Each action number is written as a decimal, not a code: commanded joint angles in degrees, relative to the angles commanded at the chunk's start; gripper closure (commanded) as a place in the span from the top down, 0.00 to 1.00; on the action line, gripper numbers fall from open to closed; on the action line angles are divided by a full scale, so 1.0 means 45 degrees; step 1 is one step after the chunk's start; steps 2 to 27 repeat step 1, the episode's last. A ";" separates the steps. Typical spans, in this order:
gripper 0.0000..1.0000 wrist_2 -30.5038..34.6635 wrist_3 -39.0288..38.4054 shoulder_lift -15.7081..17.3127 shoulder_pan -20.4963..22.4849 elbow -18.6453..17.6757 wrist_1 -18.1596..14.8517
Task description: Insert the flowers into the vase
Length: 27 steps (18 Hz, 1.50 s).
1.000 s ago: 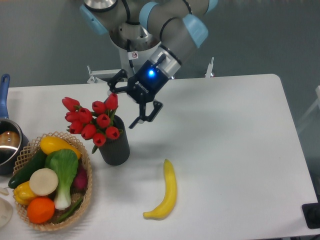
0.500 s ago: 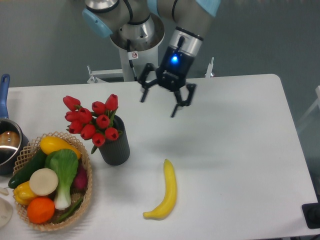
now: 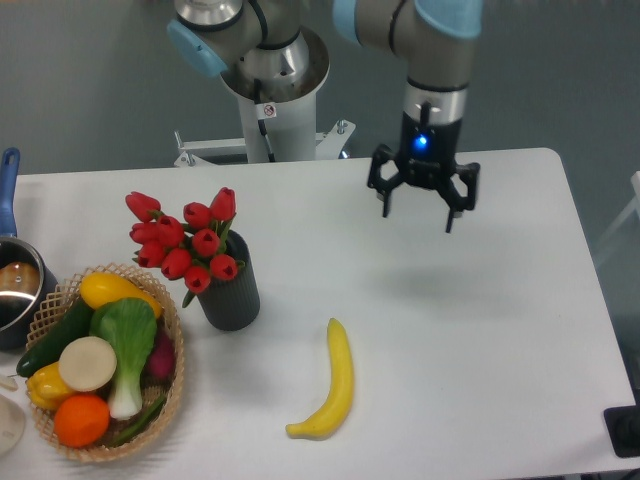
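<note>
One arm, gripper (image 3: pixel 418 210) hanging above the table (image 3: pixel 480 330) toward the back right, fingers spread apart, nothing between them, blue light lit on the wrist. Flowers (image 3: pixel 185 245) sit in the vase (image 3: pixel 231 290), red heads leaning left over its rim. Vase stands upright at left-centre, just beside the woven basket (image 3: pixel 168 400) of vegetables. Banana (image 3: pixel 334 385) lies on the table right of the vase, apart from it. Pot (image 3: pixel 15 285) at the far left edge. Gripper well apart from the vase.
</note>
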 joint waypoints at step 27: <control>1.00 0.0257 -0.0019 -0.0136 -0.0099 0.0137 -0.0118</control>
